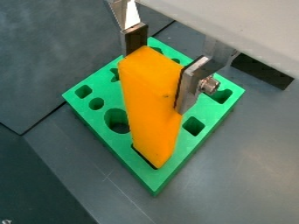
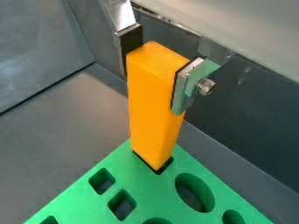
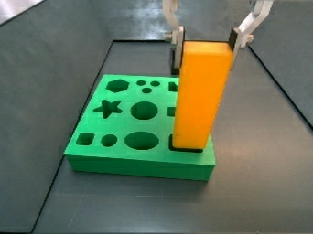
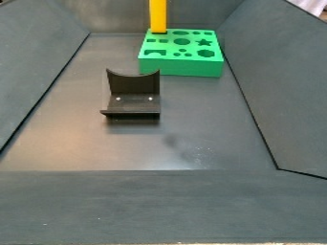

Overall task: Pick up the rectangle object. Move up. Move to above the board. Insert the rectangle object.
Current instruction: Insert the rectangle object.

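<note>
rectangle object (image 3: 200,96): plain orange block, tall and slim, smooth flat faces, no markings. It's held upright with its bottom end just above a hole at the corner of the board.
board (image 3: 123,142): chunky bright green square slab, full of cut-outs (star, circles, hexagon, squares).
tool (image 1: 163,59): up around the block's top end, silver fingers closed on the block; the pads press against its sides.
fixture (image 4: 132,94): dark bracket, sits well apart from the board, roughly 7 o'clock of it in a side view.

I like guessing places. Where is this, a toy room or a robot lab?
Probably a robot lab: a gripper around the orange block held just above the green board, and a dark fixture on a grey walled floor.
</note>
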